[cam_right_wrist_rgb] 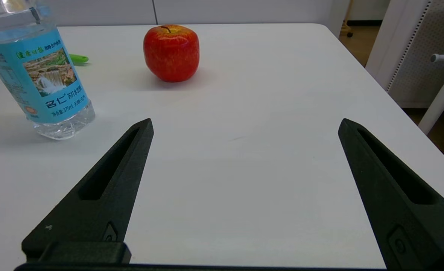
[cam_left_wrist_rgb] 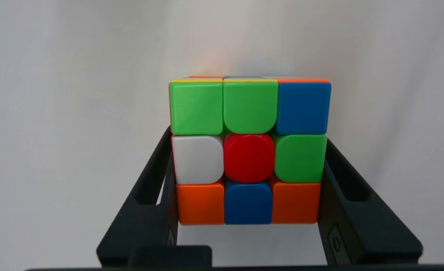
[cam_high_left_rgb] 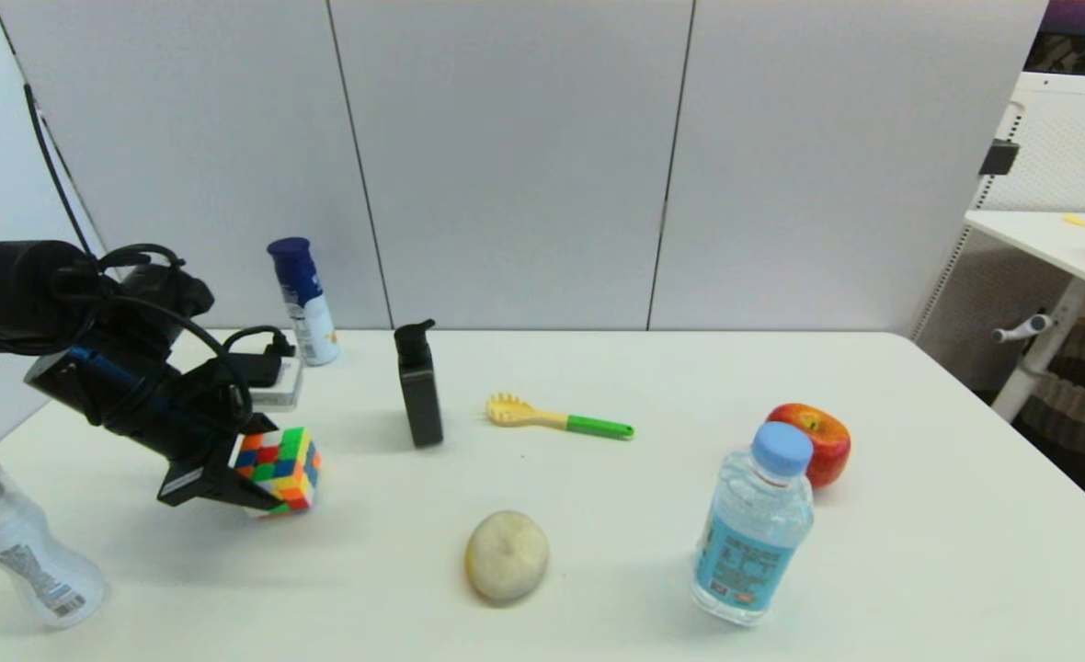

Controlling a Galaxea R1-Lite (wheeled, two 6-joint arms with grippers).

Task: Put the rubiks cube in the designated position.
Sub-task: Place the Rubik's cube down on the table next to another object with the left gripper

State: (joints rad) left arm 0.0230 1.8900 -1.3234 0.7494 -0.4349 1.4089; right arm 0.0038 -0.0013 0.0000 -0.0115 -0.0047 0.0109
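Left gripper (cam_high_left_rgb: 262, 478) pinches the rubiks cube (cam_high_left_rgb: 278, 467) between both fingers, low over the table (cam_high_left_rgb: 653, 552) at its left side, near the black pump bottle (cam_high_left_rgb: 418, 386). Right gripper (cam_right_wrist_rgb: 244, 128) spread wide, holding nothing, near the apple (cam_right_wrist_rgb: 171, 52).

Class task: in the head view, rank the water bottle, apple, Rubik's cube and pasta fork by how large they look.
1. Water bottle, though nearest the camera.
2. Rubik's cube and apple: too alike to rank.
3. Pasta fork: long but thin.

Head overlooks table (cam_high_left_rgb: 653, 386); wrists low, perhaps angled down.
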